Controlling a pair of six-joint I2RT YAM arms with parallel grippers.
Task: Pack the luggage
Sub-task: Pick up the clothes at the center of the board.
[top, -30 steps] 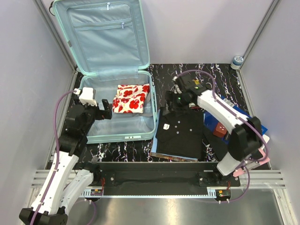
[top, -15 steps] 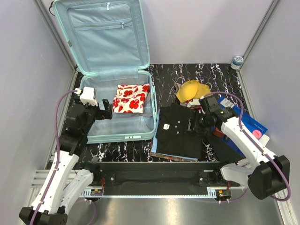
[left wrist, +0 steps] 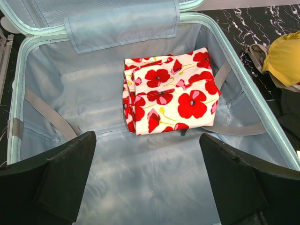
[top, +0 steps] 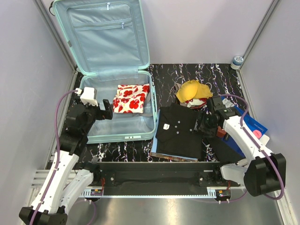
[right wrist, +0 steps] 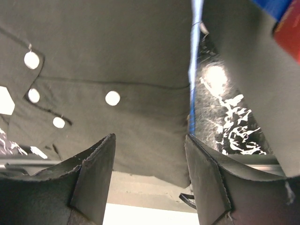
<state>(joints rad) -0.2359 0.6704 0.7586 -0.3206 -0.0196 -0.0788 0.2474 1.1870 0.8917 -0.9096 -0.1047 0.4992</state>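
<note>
The mint-green luggage (top: pixel 89 79) lies open at the back left, its lid up. A folded white cloth with red flowers (top: pixel 131 98) lies in its tray, and shows in the left wrist view (left wrist: pixel 169 95). My left gripper (top: pixel 107 108) is open and empty above the tray's near left part (left wrist: pixel 147 185). A folded black shirt with white buttons (top: pixel 180 131) lies right of the luggage. My right gripper (top: pixel 207 123) is open and empty just above the shirt's right edge (right wrist: pixel 149 149). A yellow cloth (top: pixel 193 90) lies behind the shirt.
A flat blue box (top: pixel 251 123) lies at the far right under my right arm, with a dark garment (top: pixel 230 149) beside it. Other folded clothes lie under the shirt. A small round tin (top: pixel 237 61) stands at the back right corner.
My right arm has swung from the back of the shirt, over the yellow cloth, forward and right to the shirt's right edge. The yellow cloth came into sight. The left arm has not moved.
</note>
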